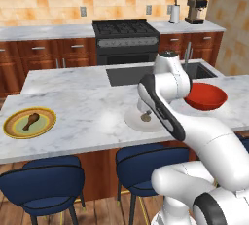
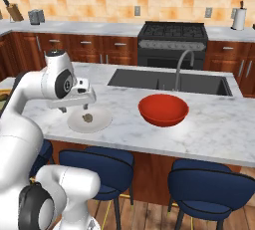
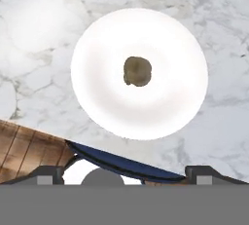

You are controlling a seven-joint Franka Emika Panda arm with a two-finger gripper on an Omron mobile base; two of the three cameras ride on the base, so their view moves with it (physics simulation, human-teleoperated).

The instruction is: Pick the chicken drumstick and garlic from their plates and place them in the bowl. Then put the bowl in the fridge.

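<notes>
Below my gripper [image 3: 124, 173], nearest of all, one navy stool [image 3: 121, 163] edged out from under the marble island counter [image 1: 87, 117]. Two plates sat on that counter. One white plate [image 3: 138, 73] lay straight beneath my hand, with the single garlic [image 3: 137, 70] at its centre, untouched. One green plate with a yellow rim [image 1: 29, 122] rested well apart at the counter's left end, carrying the one chicken drumstick [image 1: 31, 120]. One red bowl [image 2: 163, 109] stood near the sink [image 2: 164, 80], between it and the front edge of the counter. I counted three stools along the front in the base views. My arm was bent over the counter, wrist turned down, hand hovering above the white plate. Both fingers stood spread wide, released, grasping nothing.
</notes>
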